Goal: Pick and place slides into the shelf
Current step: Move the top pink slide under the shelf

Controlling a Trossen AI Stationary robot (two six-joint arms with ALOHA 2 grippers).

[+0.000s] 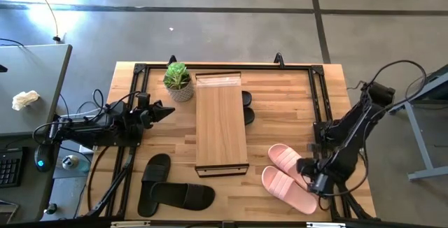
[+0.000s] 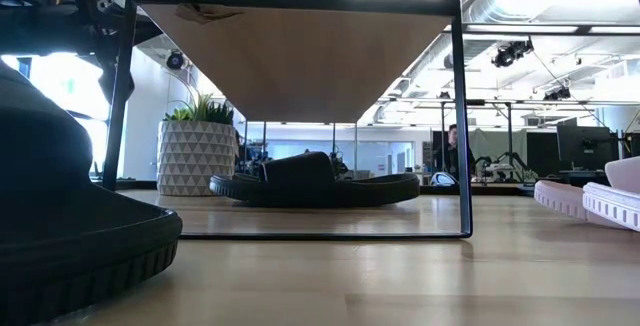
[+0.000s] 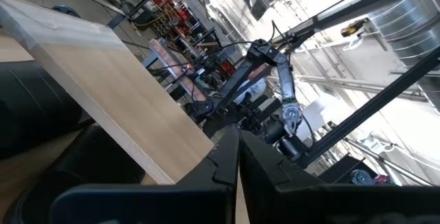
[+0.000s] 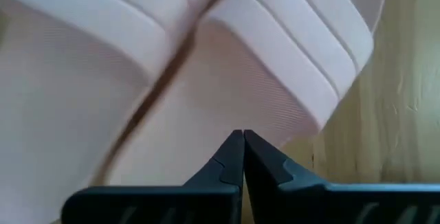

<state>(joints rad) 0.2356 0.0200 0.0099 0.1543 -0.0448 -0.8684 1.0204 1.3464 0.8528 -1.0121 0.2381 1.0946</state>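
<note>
High view puts the right gripper [image 1: 313, 177], jaws closed on nothing, at lower right beside the pink slides [image 1: 288, 177] (long axes diagonal), nearer than the left gripper [image 1: 165, 111], also closed.

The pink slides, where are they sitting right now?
In the high view the pink slides lie side by side on the table's right front, between the shelf and the right gripper, which is right beside them.
</note>
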